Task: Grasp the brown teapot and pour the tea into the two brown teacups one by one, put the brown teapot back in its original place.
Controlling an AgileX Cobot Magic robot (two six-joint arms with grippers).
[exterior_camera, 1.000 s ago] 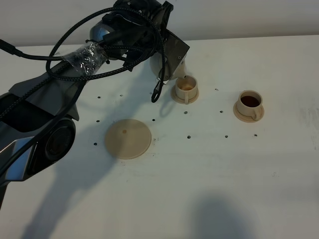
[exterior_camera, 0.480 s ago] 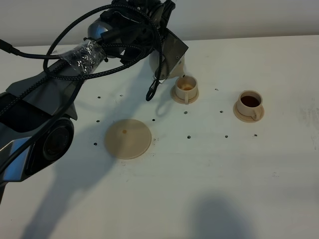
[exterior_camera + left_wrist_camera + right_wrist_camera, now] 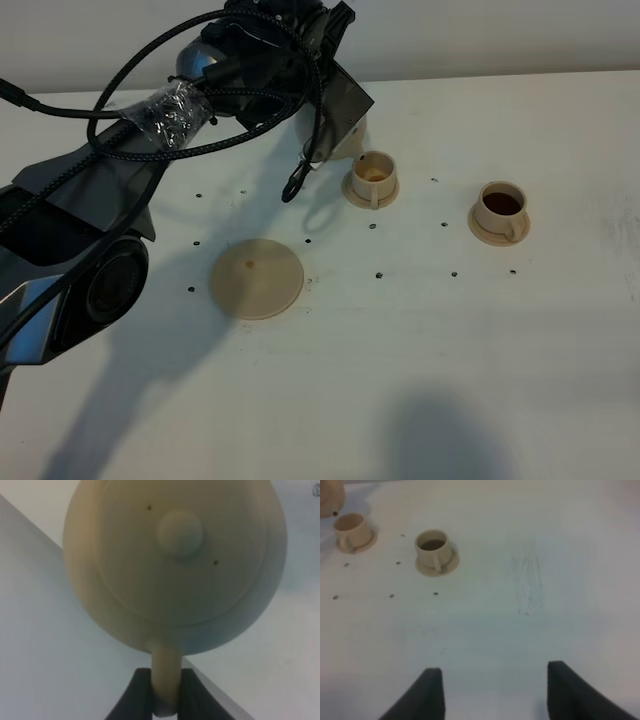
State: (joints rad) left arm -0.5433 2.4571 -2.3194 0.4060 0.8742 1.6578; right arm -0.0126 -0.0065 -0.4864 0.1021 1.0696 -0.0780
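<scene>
The brown teapot (image 3: 175, 565) fills the left wrist view, lid knob facing the camera, and my left gripper (image 3: 165, 700) is shut on its loop handle. From the high camera only a beige sliver of the teapot (image 3: 353, 135) shows under the left wrist, just behind and to the left of the nearer teacup (image 3: 372, 180). That teacup holds a little amber tea. The other teacup (image 3: 500, 210) to its right holds dark tea. Both teacups (image 3: 352, 530) (image 3: 434, 547) stand on small saucers. My right gripper (image 3: 495, 695) hangs open over bare table, far from them.
The wide flat saucer (image 3: 257, 278) with a dark centre dot lies on the white table (image 3: 420, 350), in front and to the left of the cups. The left arm and its cables (image 3: 150, 120) stretch over the table's left back part. Small dark dots mark the tabletop.
The left arm has turned the teapot a little, still close to the nearer teacup's rim. The right gripper has stayed still.
</scene>
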